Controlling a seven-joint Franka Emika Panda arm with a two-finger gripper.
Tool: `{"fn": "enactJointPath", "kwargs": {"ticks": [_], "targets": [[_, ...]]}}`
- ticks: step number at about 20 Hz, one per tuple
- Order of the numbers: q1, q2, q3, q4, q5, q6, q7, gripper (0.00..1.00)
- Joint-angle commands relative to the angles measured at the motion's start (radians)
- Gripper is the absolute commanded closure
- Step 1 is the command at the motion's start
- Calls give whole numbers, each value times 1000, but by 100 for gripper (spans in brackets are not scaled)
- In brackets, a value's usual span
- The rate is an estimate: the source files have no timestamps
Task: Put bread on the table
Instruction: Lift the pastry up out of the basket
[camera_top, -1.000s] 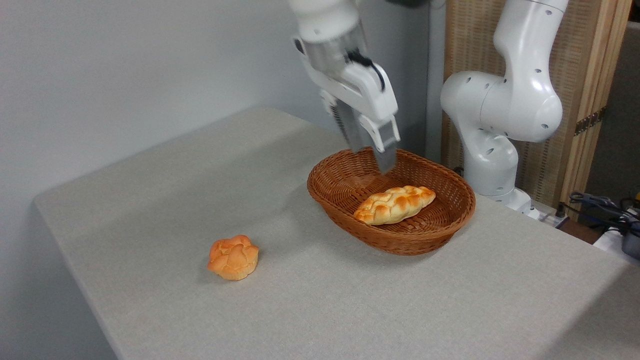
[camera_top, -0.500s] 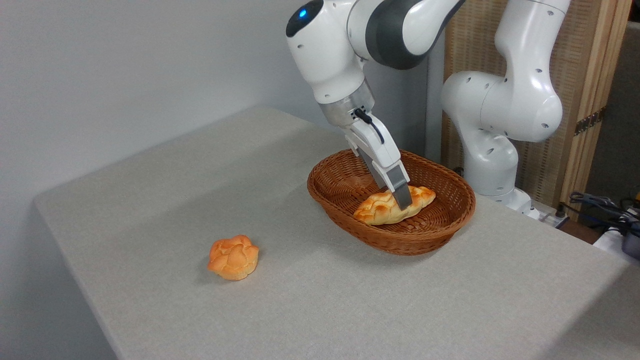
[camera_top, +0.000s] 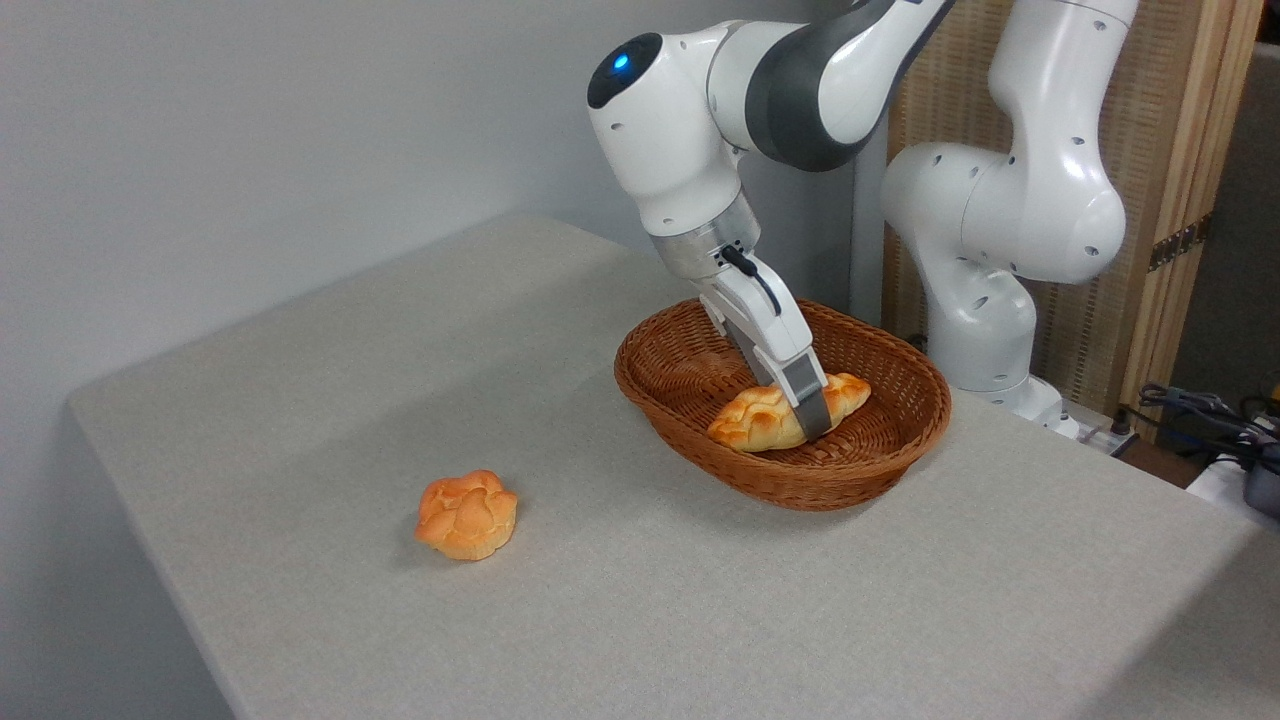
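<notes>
The bread (camera_top: 752, 420), a golden braided loaf, lies inside the brown wicker basket (camera_top: 850, 482) at the right of the table (camera_top: 380, 340). My gripper (camera_top: 806, 404) reaches down into the basket and straddles the loaf near its middle. The near finger (camera_top: 813, 412) stands in front of the loaf, and the far finger is hidden behind it. The jaws look open around the bread, which still rests on the basket floor.
A small round orange bun (camera_top: 467, 514) sits on the grey cloth toward the front left. The arm's white base (camera_top: 985, 330) stands behind the basket at the table's right edge. Cables (camera_top: 1200, 410) lie at the far right.
The gripper came down from above the basket's back rim into the basket and now sits lower around the loaf. The bread and the bun have not moved.
</notes>
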Motion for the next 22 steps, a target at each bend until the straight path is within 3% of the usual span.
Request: {"fn": "enactJointPath", "kwargs": {"ticks": [1, 7, 8, 10, 11, 14, 19, 22], "targets": [[10, 34, 8, 8, 12, 29, 0, 64], [9, 39, 7, 11, 12, 20, -8, 64], [6, 34, 7, 25, 5, -5, -20, 64], [-10, 30, -27, 106, 0, -205, -78, 65], [-20, 39, -35, 147, 0, -247, -83, 65], [-22, 40, -30, 238, 0, -263, -79, 69], [-27, 154, 78, 514, -3, -226, -74, 68], [-34, 246, 106, 559, 1, -64, -88, 67]]}}
